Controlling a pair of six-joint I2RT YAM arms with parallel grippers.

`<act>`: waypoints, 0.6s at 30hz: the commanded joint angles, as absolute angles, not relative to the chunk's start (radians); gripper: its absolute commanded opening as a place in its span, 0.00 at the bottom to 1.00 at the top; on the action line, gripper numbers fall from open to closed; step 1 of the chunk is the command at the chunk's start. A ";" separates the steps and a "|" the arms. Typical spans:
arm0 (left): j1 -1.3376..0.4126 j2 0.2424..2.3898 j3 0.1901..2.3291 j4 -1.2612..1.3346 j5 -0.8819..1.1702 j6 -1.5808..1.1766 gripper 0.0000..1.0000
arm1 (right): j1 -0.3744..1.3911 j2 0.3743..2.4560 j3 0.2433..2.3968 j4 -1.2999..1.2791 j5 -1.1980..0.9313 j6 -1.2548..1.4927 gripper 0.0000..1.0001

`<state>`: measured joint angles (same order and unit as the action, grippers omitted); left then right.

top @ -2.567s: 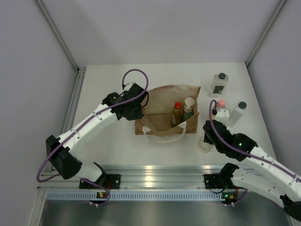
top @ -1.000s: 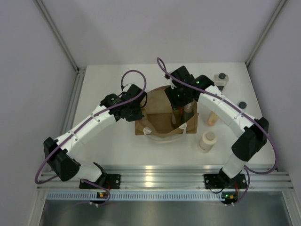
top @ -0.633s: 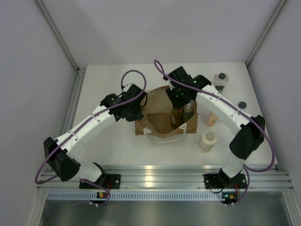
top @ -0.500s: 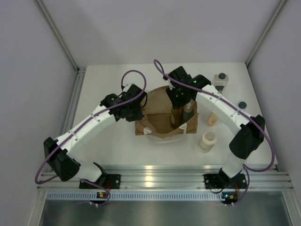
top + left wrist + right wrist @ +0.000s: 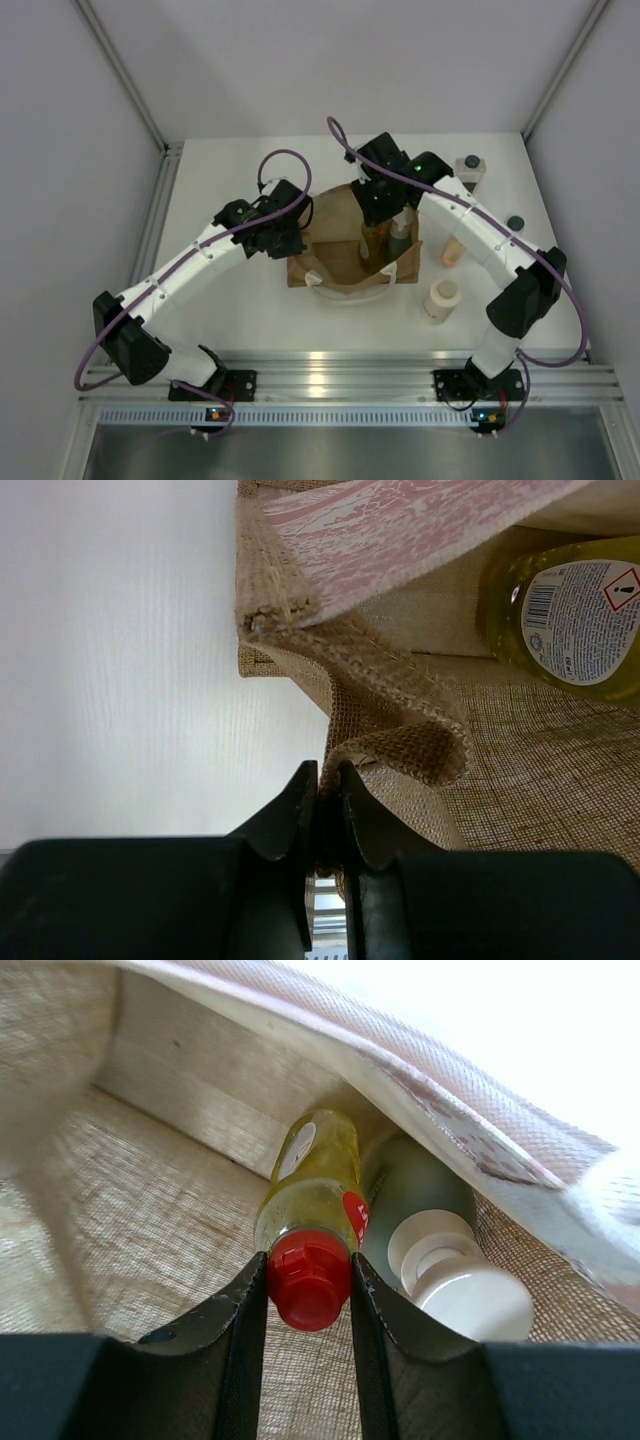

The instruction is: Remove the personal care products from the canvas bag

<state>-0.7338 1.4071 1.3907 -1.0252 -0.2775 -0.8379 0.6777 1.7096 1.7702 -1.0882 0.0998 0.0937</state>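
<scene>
The tan canvas bag [image 5: 340, 262] lies open in the middle of the table. My left gripper [image 5: 296, 238] is shut on the bag's left fabric edge [image 5: 400, 750], seen pinched in the left wrist view [image 5: 327, 776]. My right gripper [image 5: 378, 212] reaches into the bag and is shut on the red cap [image 5: 307, 1280] of the yellow bottle [image 5: 317, 1173], one jaw touching each side. The grey pump bottle [image 5: 432, 1205] with a white top stands beside it in the bag [image 5: 400, 238]. The yellow bottle also shows in the left wrist view [image 5: 570, 610].
Right of the bag stand the orange bottle [image 5: 452, 249] and the cream cylinder [image 5: 440, 298]. The clear square bottle with a dark cap [image 5: 468, 170] is at the back right. Another dark-capped bottle [image 5: 514, 224] peeks from behind my right arm.
My right arm swung from the front right of the table to over the bag and its jaws came down onto the yellow bottle's red cap. The left gripper has kept its hold.
</scene>
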 commanded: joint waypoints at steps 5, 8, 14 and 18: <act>-0.735 1.411 1.385 -0.991 -0.256 -0.847 0.00 | 0.712 1.634 1.972 -1.133 0.098 0.118 0.00; -0.735 1.413 1.385 -0.992 -0.258 -0.845 0.00 | 0.715 1.640 2.046 -1.208 0.086 0.121 0.00; -0.735 1.408 1.384 -0.992 -0.259 -0.842 0.00 | 0.718 1.645 2.232 -1.345 0.106 0.144 0.00; -0.735 1.408 1.378 -0.991 -0.261 -0.842 0.00 | 0.716 1.631 2.324 -1.403 0.132 0.160 0.00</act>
